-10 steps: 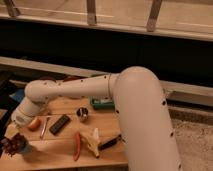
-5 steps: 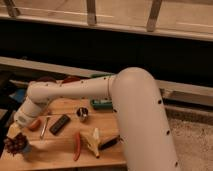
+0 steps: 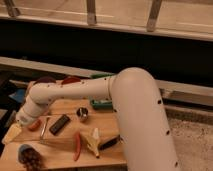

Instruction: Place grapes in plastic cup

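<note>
Since the earlier frame, the grapes [image 3: 32,159] are seen a little further toward the near edge of the surface [image 3: 107,155], while the claw [image 3: 21,122] has hardly been shifted. Far to the left of the metal cup [image 3: 82,114] and nearer the front, the plastic cup [image 3: 21,150] is found with the grapes touching its right side, perhaps partly inside it. Above them, well left of the metal cup, the claw is held low over the surface, its opening impossible to judge, and the chili pepper [image 3: 77,146] lies just below the metal cup.
</note>
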You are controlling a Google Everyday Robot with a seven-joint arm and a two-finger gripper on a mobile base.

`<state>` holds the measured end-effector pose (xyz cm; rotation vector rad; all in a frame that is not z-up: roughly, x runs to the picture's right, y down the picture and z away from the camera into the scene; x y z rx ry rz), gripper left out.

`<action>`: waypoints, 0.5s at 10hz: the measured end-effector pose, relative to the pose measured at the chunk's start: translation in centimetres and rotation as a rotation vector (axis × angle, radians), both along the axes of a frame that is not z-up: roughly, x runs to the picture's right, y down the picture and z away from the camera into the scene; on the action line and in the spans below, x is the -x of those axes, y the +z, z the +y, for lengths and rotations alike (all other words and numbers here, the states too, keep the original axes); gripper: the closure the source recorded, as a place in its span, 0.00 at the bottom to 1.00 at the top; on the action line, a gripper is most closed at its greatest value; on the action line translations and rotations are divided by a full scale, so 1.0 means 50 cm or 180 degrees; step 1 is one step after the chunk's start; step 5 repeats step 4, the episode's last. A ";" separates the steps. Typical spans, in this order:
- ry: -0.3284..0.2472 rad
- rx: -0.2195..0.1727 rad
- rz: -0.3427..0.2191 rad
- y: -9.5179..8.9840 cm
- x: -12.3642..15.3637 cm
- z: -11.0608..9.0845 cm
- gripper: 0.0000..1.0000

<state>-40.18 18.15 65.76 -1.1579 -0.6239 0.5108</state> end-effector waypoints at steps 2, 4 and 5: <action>0.0067 -0.0138 0.0047 -0.020 -0.013 -0.030 0.20; 0.0111 -0.0215 0.0074 -0.034 -0.019 -0.049 0.20; 0.0111 -0.0215 0.0074 -0.034 -0.019 -0.049 0.20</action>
